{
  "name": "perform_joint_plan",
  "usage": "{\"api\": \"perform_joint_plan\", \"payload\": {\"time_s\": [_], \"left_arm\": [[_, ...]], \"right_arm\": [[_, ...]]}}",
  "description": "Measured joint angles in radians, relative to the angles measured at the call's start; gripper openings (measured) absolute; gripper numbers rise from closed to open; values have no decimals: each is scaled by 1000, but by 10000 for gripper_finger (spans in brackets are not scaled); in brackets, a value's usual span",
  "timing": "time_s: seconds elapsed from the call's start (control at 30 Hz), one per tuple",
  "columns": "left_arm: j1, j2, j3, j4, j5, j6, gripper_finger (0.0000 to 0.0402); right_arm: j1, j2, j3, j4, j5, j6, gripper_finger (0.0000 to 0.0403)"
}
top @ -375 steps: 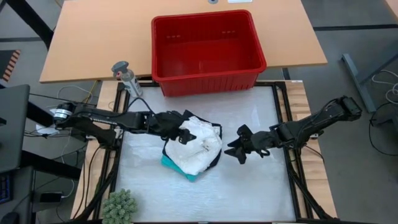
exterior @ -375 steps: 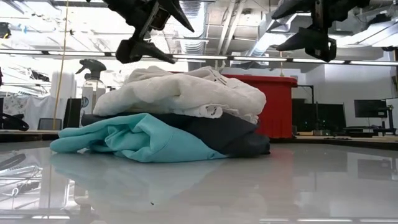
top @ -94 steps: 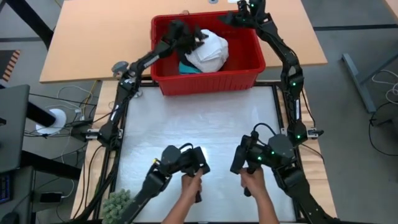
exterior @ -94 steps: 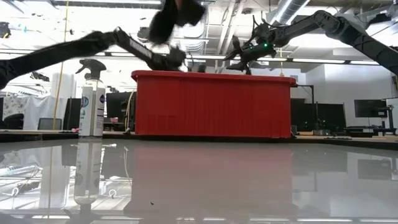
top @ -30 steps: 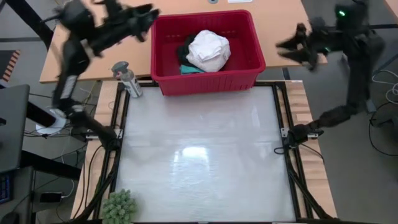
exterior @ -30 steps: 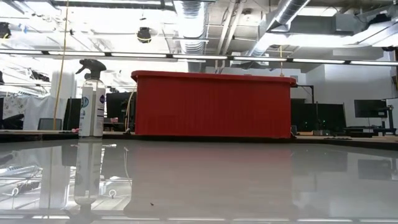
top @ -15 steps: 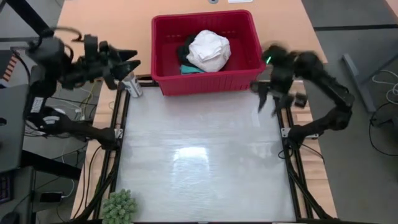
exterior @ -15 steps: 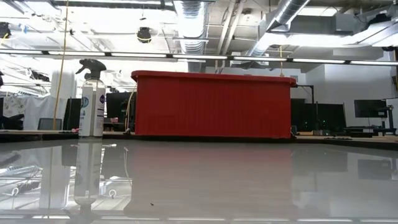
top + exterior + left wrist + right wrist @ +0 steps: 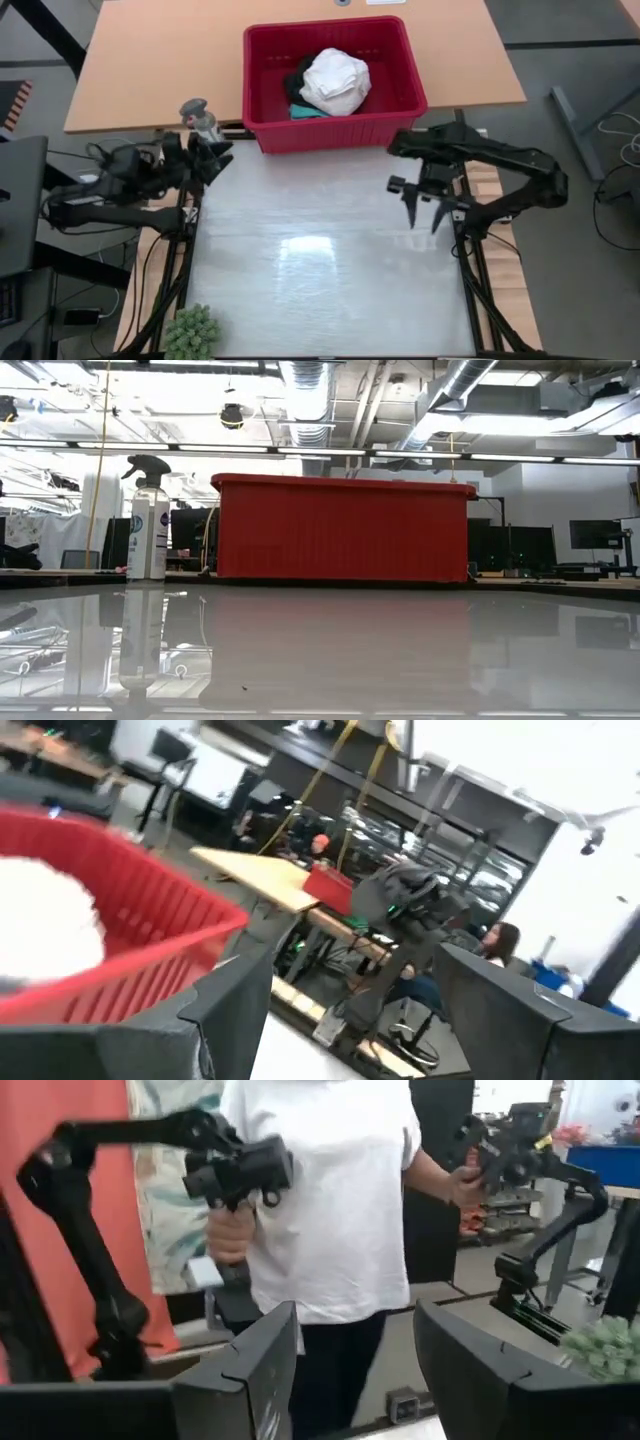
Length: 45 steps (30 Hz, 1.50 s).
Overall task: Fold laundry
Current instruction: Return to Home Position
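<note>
The rectangular red plastic basket (image 9: 335,133) sits at the far edge of the glossy white counter (image 9: 320,270), with the bundled white, black and teal cloth laundry (image 9: 330,80) inside it. The clear plastic spray bottle (image 9: 203,122) stands just left of the basket. The small green fuzzy plant (image 9: 192,332) is at the near left corner. The left end effector (image 9: 212,155) is beside the bottle, and the right end effector (image 9: 424,212) is over the right edge.

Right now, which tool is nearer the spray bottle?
Left. The left tool is right beside the spray bottle; the right tool hangs far off on the opposite side, past the red basket's right corner.
</note>
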<state>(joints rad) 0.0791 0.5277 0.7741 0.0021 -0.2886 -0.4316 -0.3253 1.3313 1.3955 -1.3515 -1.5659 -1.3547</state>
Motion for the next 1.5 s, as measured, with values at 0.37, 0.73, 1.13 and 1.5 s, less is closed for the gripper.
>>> {"api": "perform_joint_plan", "payload": {"time_s": [0.37, 0.73, 1.13, 1.5], "left_arm": [[0, -153, -255, 14, -95, -176, 265], [0, -162, -254, 95, 17, -166, 265], [0, -162, -253, 200, 63, -268, 265], [0, -162, -253, 200, -249, -120, 265]], "right_arm": [[-26, 190, -8, 241, -10, 286, 223], [131, 231, 352, 359, -10, 561, 223], [541, 34, 508, 262, -7, 1092, 223], [832, -199, 386, 612, 1094, 1105, 223]]}}
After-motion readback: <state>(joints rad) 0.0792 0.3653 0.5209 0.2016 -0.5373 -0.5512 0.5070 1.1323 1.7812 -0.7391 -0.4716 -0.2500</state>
